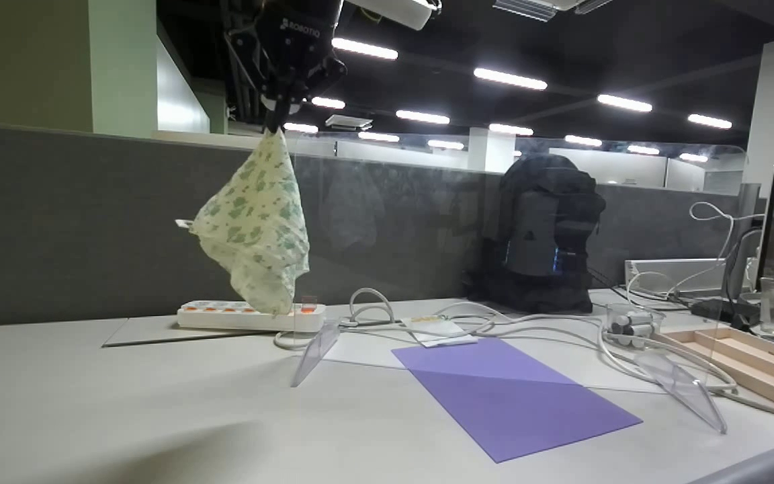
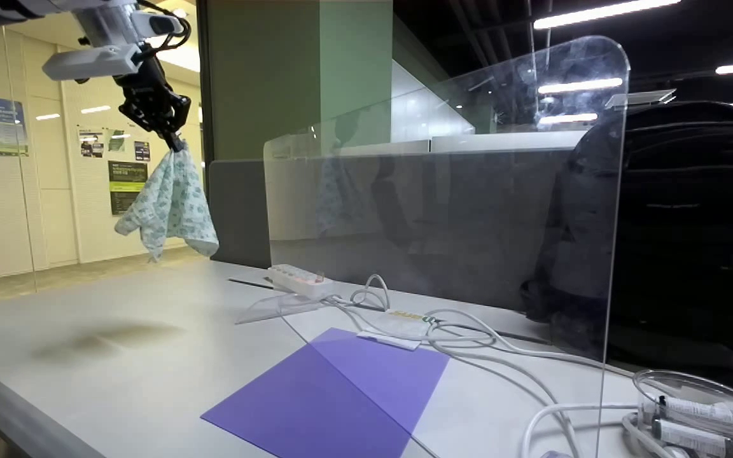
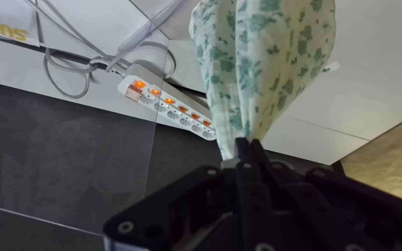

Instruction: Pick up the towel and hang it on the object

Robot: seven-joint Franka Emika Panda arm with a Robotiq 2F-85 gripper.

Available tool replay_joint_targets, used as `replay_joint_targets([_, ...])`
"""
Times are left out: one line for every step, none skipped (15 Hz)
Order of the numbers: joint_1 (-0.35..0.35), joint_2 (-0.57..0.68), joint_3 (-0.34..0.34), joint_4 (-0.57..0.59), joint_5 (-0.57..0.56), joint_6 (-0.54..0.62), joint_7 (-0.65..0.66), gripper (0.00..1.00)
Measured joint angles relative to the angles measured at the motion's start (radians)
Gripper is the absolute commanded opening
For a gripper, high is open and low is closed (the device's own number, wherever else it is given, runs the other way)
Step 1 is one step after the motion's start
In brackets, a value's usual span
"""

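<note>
Nearest me on the white desk (image 1: 158,383), between four and five o'clock from the claw (image 1: 274,125), lies a purple sheet (image 1: 521,403). A clear panel (image 2: 443,216) stands at about four, its lower edge crossing over the sheet. The claw is up in the air, its fingers (image 3: 242,148) pinched together on the top of the towel (image 1: 258,225), which is pale, printed with green and gathered to a narrow point there. The towel dangles at six o'clock from the fingertips, widening as it drops and hanging above the desk; in the wrist view it spreads toward twelve. In an exterior view a white power strip (image 1: 242,324) with orange switches sits at six too, lower down and apart from the towel. Farther back, a black backpack (image 1: 548,228) stands toward four o'clock, seen through the panel, before a grey partition (image 1: 78,228) that runs from about eight across to four.
</note>
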Motion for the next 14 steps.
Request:
replay_joint_targets([-0.003, -0.009, 0.002, 0.002, 0.003, 0.013, -0.002, 0.00])
replay_joint_targets([-0.007, -0.023, 0.004, 0.007, 0.009, 0.020, -0.006, 0.00])
replay_joint_targets([-0.012, -0.041, 0.005, 0.014, 0.010, 0.023, -0.011, 0.00])
replay_joint_targets([-0.022, -0.064, 0.007, 0.024, 0.010, 0.025, -0.014, 0.00])
replay_joint_targets([-0.037, -0.090, 0.012, 0.035, 0.008, 0.026, -0.014, 0.00])
replay_joint_targets([-0.058, -0.116, 0.016, 0.048, 0.008, 0.027, -0.014, 0.00])
replay_joint_targets([-0.081, -0.142, 0.019, 0.062, 0.008, 0.028, -0.014, 0.00])
replay_joint_targets([-0.109, -0.166, 0.023, 0.078, 0.008, 0.031, -0.014, 0.00])
replay_joint_targets([-0.139, -0.188, 0.026, 0.095, 0.008, 0.035, -0.013, 0.00])
replay_joint_targets([-0.173, -0.206, 0.027, 0.112, 0.008, 0.042, -0.011, 0.00])
replay_joint_targets([-0.209, -0.218, 0.029, 0.129, 0.008, 0.049, -0.010, 0.00])
replay_joint_targets([-0.246, -0.225, 0.031, 0.145, 0.008, 0.056, -0.007, 0.00])
replay_joint_targets([-0.282, -0.226, 0.035, 0.157, 0.008, 0.065, -0.005, 0.00])
replay_joint_targets([-0.320, -0.224, 0.040, 0.165, 0.007, 0.074, -0.001, 0.00])
